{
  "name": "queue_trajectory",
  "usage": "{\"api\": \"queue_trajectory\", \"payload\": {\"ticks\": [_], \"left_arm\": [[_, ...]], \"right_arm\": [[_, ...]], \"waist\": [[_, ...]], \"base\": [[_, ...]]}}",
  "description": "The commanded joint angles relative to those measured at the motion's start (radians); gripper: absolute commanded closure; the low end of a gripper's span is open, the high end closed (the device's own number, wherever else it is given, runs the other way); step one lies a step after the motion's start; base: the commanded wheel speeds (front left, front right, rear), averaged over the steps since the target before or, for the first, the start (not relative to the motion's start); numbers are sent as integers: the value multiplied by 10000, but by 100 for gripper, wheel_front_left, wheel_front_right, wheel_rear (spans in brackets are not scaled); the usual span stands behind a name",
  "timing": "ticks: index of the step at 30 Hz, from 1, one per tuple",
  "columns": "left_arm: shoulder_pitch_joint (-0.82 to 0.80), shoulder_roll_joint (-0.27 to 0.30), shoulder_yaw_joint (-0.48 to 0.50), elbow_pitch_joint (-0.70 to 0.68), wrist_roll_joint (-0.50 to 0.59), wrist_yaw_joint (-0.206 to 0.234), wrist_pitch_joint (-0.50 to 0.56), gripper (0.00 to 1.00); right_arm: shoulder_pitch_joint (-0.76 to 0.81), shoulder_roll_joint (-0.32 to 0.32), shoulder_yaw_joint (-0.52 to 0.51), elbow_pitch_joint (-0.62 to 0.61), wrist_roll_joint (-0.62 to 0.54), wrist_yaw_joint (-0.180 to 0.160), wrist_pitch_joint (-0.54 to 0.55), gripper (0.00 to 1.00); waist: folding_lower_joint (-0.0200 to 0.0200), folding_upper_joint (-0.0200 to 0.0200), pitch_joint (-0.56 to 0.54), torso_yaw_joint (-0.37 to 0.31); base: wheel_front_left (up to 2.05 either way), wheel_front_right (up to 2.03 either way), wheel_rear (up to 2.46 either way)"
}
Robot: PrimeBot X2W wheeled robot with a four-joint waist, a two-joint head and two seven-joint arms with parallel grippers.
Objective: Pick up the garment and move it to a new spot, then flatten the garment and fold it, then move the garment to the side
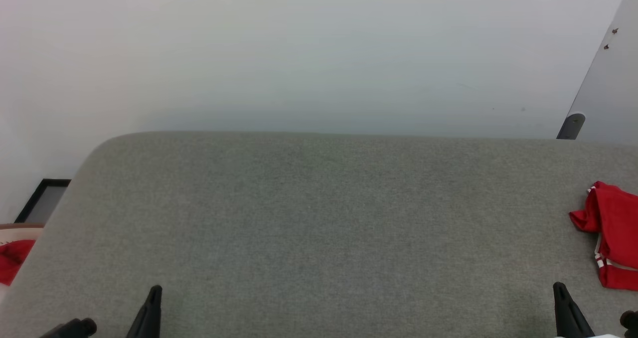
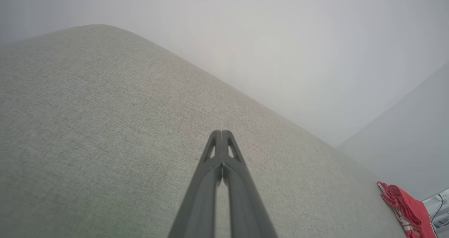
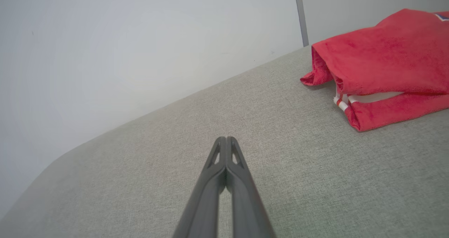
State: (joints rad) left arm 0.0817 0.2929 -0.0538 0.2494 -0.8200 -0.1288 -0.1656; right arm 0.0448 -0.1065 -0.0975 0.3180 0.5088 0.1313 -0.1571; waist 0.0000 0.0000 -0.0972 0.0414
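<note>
Garment (image 3: 379,66) lies loosely folded on the grey fabric surface (image 1: 319,218), ahead and to the right of the right gripper (image 3: 226,138), near but not touching. Its 2 fingers are pressed together, empty. The left gripper (image 2: 221,132), likewise closed on nothing, sits well apart from the garment.

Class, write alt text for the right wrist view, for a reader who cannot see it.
A red garment with white-and-red striped trim lies bundled at the upper right on a grey fabric surface. From the bottom centre rises the right gripper, its dark fingers shut together, empty, short of the garment.
</note>
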Motion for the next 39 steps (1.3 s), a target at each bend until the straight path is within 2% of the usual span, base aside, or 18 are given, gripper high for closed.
{"api": "queue_trajectory", "payload": {"ticks": [1, 21, 39], "left_arm": [[-300, 40, 141, -123, -279, -6, 76, 100], [-770, -639, 578, -114, -2399, -11, 835, 100], [-1118, -1148, 900, -101, -3969, -16, 1393, 100]], "right_arm": [[-353, -8, -38, -194, 422, -2, 65, 100], [-709, 146, -76, -367, 3373, -3, 793, 100], [-955, 269, -106, -482, 5543, -4, 1341, 100]], "waist": [[0, 0, 13, -6], [0, 0, 205, -85], [0, 0, 377, -157]], "base": [[0, 0, 0], [0, 0, 0], [0, 0, 0]]}}
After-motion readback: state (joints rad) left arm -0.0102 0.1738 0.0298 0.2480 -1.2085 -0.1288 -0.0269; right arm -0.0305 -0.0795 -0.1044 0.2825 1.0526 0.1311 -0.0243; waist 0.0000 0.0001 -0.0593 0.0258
